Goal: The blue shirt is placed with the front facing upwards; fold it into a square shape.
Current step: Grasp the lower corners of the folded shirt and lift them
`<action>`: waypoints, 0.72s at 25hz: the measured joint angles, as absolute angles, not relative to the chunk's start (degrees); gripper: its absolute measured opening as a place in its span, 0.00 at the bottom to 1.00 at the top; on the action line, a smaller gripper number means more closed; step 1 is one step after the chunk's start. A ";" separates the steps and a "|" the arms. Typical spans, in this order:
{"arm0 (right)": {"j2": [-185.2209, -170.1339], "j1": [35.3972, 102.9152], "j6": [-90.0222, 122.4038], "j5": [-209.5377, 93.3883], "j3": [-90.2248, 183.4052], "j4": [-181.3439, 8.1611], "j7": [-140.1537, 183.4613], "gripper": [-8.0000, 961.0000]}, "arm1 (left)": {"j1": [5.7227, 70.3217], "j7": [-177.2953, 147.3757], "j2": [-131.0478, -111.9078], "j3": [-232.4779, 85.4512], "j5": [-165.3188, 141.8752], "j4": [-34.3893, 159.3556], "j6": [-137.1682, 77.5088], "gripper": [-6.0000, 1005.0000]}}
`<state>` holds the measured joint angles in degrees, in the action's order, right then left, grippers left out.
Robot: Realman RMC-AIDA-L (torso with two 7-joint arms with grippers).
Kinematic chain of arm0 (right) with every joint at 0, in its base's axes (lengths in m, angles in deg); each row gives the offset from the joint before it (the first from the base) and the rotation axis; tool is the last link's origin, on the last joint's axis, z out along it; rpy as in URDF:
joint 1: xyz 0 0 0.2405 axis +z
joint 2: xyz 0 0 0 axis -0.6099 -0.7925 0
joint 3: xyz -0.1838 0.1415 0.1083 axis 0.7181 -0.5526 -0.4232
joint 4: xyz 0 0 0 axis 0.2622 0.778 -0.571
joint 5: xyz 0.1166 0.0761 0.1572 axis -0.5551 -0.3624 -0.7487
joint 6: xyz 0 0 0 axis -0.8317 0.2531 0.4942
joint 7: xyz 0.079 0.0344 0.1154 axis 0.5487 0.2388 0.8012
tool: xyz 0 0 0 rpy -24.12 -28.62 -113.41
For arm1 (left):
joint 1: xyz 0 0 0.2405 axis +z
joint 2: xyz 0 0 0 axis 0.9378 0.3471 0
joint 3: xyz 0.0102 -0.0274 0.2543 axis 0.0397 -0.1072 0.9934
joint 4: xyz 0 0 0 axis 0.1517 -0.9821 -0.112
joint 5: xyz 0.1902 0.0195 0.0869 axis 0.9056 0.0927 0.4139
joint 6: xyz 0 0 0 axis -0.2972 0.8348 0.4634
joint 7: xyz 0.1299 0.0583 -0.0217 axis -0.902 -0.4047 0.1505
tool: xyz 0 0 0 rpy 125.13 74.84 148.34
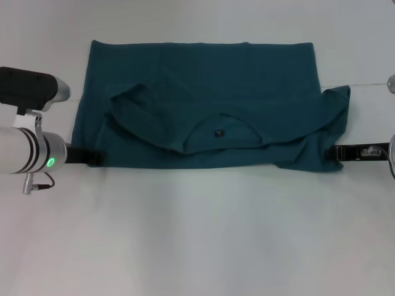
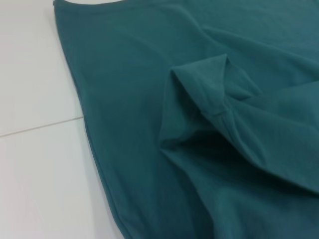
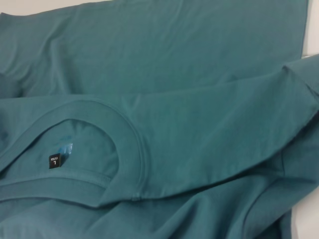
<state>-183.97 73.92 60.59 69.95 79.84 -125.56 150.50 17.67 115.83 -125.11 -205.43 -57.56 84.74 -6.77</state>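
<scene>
- Looking at the blue shirt (image 1: pixel 203 105), you are seeing it lying flat on the white surface (image 1: pixel 197 234), folded over crosswise, with the neckline (image 1: pixel 223 131) and its small dark tag (image 1: pixel 218 132) sitting near the robot-side edge.
- Judging the step: the first big fold is looking done, with the collar half lying over the hem half; the sleeves are showing bunched and uneven, so squaring up is not yet finished.
- Noting the left gripper (image 1: pixel 92 158): it is sitting low at the shirt's near left corner, touching or just beside the cloth edge. Its jaws are nearly shut; you cannot tell whether they are pinching fabric.
- Noting the right gripper (image 1: pixel 336 152): it is sitting at the near right corner, where the sleeve (image 1: pixel 336 102) is sticking out past the body. Its jaws are hidden; you cannot tell their state.
- Checking the left wrist view, you are finding a puckered sleeve fold (image 2: pixel 209 89) lying on top of the body panel.
- Planning next: the move is probably calling for both corners held evenly and carried sideways, while keeping that loose right sleeve from dragging out.
</scene>
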 joint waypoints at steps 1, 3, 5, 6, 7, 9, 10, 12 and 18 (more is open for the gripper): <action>-183.97 73.90 60.59 69.95 79.84 -125.56 150.50 0.05 | 17.68 115.82 -125.13 -205.42 -57.52 84.75 -6.81 0.07; -183.97 73.85 60.57 69.95 79.84 -125.56 150.50 0.05 | 17.76 115.78 -125.18 -205.40 -57.52 84.82 -6.84 0.05; -183.97 73.80 60.56 69.95 79.84 -125.56 150.50 0.05 | 17.82 115.75 -125.23 -205.33 -57.52 85.02 -6.83 0.04; -183.96 73.77 60.55 69.95 79.84 -125.56 150.50 0.05 | 17.93 115.75 -125.26 -205.25 -57.51 85.23 -6.73 0.04; -183.96 73.73 60.54 69.95 79.84 -125.56 150.50 0.05 | 18.08 115.73 -125.35 -205.21 -57.50 85.50 -6.66 0.04; -183.96 73.63 60.52 69.95 79.84 -125.56 150.46 0.05 | 19.07 115.44 -126.05 -205.05 -57.45 87.24 -6.27 0.04; -183.96 73.61 60.52 69.95 79.85 -125.56 150.43 0.05 | 19.94 115.20 -126.64 -204.99 -57.44 88.91 -5.95 0.04; -184.02 73.48 60.61 69.95 79.84 -125.68 150.42 0.05 | 21.63 114.87 -127.67 -204.87 -57.44 92.20 -5.05 0.04; -184.29 72.87 61.39 69.82 79.84 -126.82 150.40 0.05 | 23.39 114.71 -128.32 -204.76 -57.45 95.28 -2.59 0.04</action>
<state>-184.29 72.87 61.39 69.82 79.84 -126.82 150.40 23.39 114.71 -128.32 -204.76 -57.45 95.28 -2.59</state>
